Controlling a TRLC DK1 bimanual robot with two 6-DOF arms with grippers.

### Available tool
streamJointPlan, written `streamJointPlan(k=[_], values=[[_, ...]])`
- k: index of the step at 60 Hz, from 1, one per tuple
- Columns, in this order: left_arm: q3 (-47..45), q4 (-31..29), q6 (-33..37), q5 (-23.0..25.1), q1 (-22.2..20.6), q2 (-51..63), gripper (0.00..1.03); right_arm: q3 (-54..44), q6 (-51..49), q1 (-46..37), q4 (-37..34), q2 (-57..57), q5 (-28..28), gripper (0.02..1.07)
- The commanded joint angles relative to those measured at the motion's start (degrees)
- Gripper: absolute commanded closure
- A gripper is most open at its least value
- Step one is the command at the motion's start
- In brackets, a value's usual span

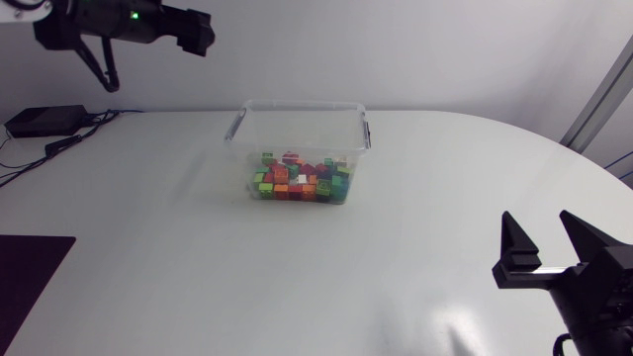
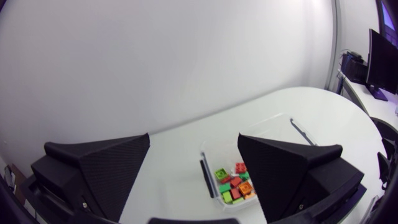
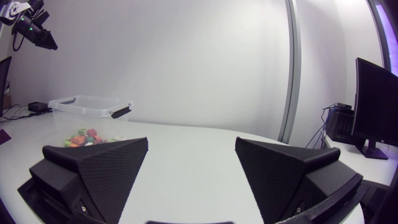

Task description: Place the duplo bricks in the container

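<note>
the clear plastic container [image 1: 300,148] stands on the white table [image 1: 148,257], towards the far edge and about midway along it. its lid is off and its black side clips hang loose. inside it the duplo bricks [image 1: 300,180] lie in a loose heap of red, green, orange and a few white ones, spread across the floor of the box from front to back.

the left gripper [image 2: 193,138] is held high above the far left corner of the table, with a small green light showing on its arm. from there it looks down at the container and the bricks [image 2: 233,185] inside. its jaws stand wide apart with nothing between them. the right gripper [image 1: 539,237] sits low by the near right corner, well apart from the box. its jaws are spread wide too and are empty. its own camera looks across the table to the container [image 3: 87,115] on the far side.

i can spot no brick lying outside the box in any view, and neither gripper carries one. so the job looks finished, or as good as. if anything is left, it is a brick hidden from these cameras.
</note>
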Motion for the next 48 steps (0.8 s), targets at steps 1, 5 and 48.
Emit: streamJointPlan(k=[1,5,48], values=[[-9.6,4.5,1.3,-0.9,1.5,-5.9,0.04,-0.9,-1.0,-0.2,-0.5,-0.3,-0.4,0.06],[-15.4,6.3,1.6,-0.9,3.4,-10.6,0.04,-0.9,-1.0,-0.2,-0.5,-0.3,-0.4,0.06],[-51.7,14.3,-0.1,-0.9,13.6,-47.1,0.04,-0.9,-1.0,-0.2,-0.6,-0.3,-0.4,0.06]])
